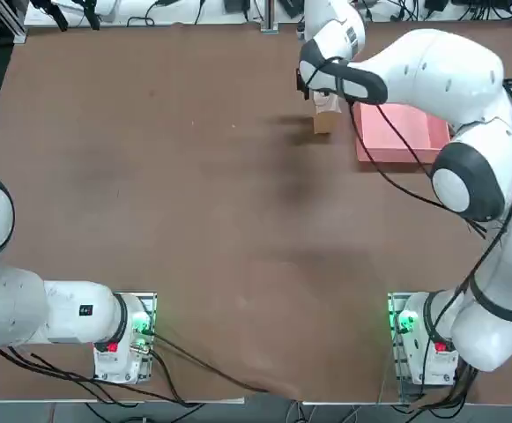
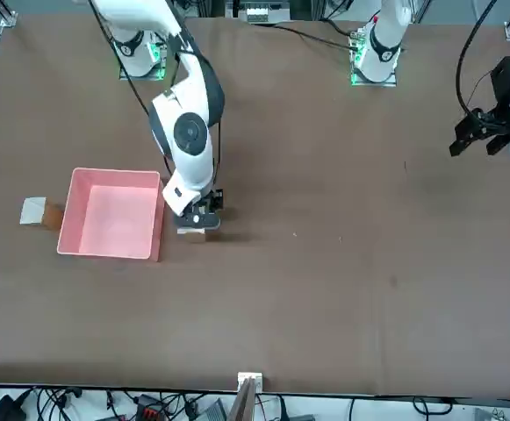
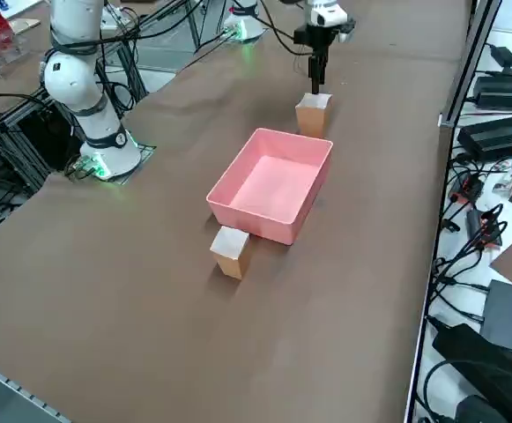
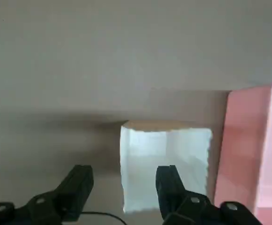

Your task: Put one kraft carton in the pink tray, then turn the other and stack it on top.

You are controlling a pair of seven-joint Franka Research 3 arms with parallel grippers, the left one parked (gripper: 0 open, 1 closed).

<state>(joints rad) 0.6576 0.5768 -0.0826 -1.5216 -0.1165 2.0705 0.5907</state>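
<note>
One kraft carton (image 3: 313, 113) stands upright on the table just beyond the pink tray (image 3: 273, 187), close to its far wall. My right gripper (image 3: 316, 84) hangs right above this carton (image 2: 193, 230), open. In the right wrist view one finger (image 4: 171, 185) sits over the carton's pale top (image 4: 166, 159), and the other finger (image 4: 77, 187) is off to its side over bare table. The other kraft carton (image 3: 231, 251) stands against the tray's opposite wall (image 2: 39, 212). The pink tray (image 2: 110, 215) holds nothing.
The right arm's white links (image 1: 432, 79) arch over the tray (image 1: 405, 132) in the top view and hide the second carton there. Black cables (image 1: 388, 159) trail along the arm. Brown table stretches wide on the side away from the tray (image 2: 342, 263).
</note>
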